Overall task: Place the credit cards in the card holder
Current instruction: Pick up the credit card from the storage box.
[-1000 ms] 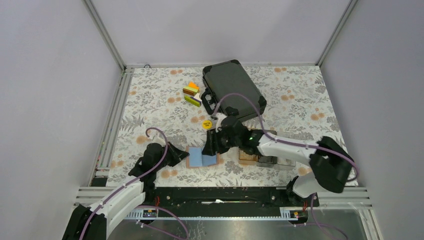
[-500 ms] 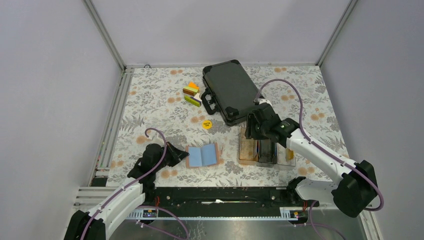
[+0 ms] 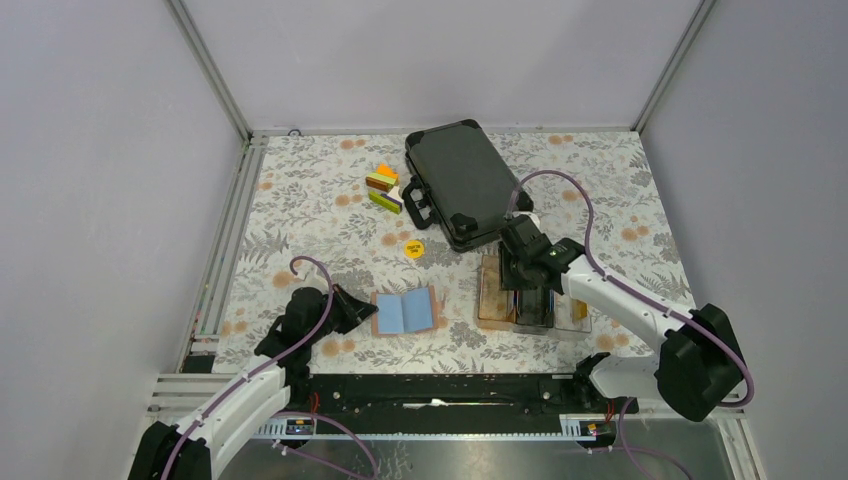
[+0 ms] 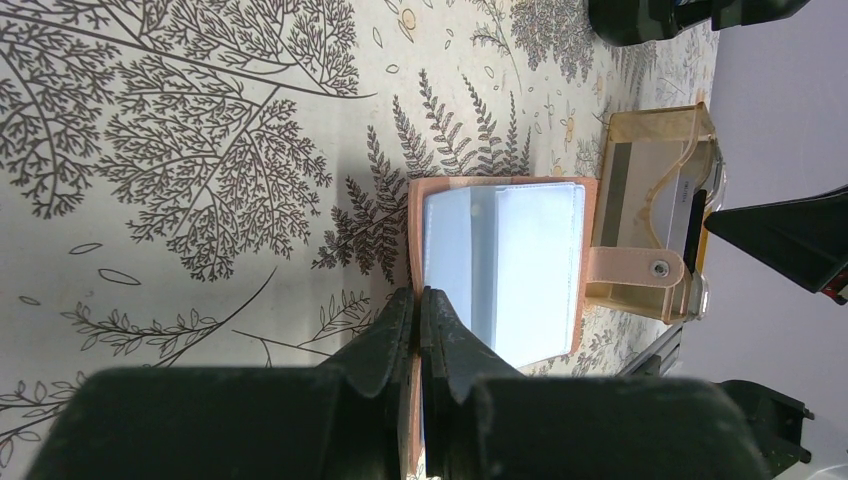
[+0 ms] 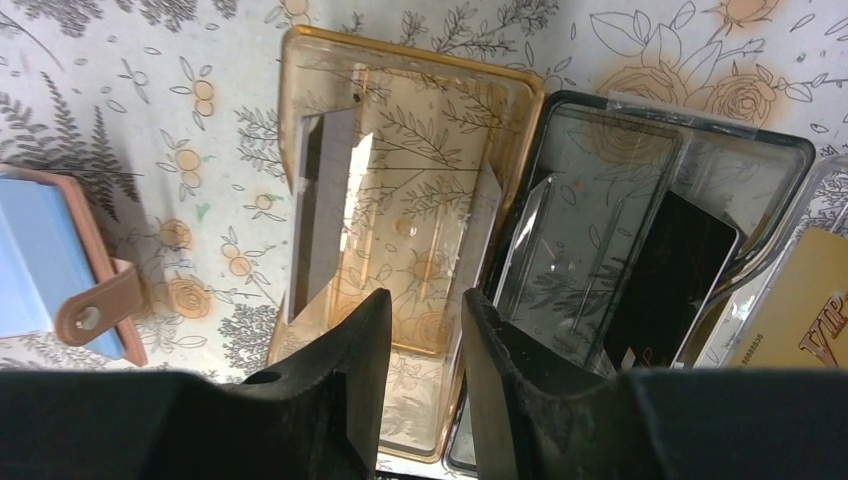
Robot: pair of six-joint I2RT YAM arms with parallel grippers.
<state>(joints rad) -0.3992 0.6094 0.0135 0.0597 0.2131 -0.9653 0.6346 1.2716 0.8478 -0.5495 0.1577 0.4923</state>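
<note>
While the card holder [image 3: 405, 311] lies open like a book toward 6 o'clock of the table [image 3: 300, 200] in the overhead view, the left gripper [image 3: 352, 308] sits at its 9 o'clock edge. The right gripper [image 3: 524, 283] hangs over the clear tray [image 3: 487, 300], which stands at 3 o'clock of the holder, near it but apart. A black hard case [image 3: 465, 180] lies at 12 o'clock of the tray.

In the left wrist view, the left gripper [image 4: 418, 296] has its fingers pressed together on the salmon cover edge of the card holder [image 4: 510, 260], blue-grey pockets facing up.

In the right wrist view, the right gripper [image 5: 425, 320] has its fingers parted by a narrow gap with nothing between them, above the tray's amber compartment [image 5: 410, 60]. The credit cards [image 5: 668, 280] are in the tray. A white-grey card [image 5: 322, 200] leans on edge along the amber compartment's 9 o'clock wall. A black card [image 5: 668, 280] tilts in the smoky compartment at 3 o'clock, and an orange-yellow card [image 5: 790, 310] sits beyond it, cut by the frame.

The cards look light, stiff and slick, so a flat one would be hard to lift. I judge the raised long edge of the leaning white-grey card the best hold, pinched across its thin faces. The holder looks soft and likely to slide, so the left clamp should steady it.
</note>
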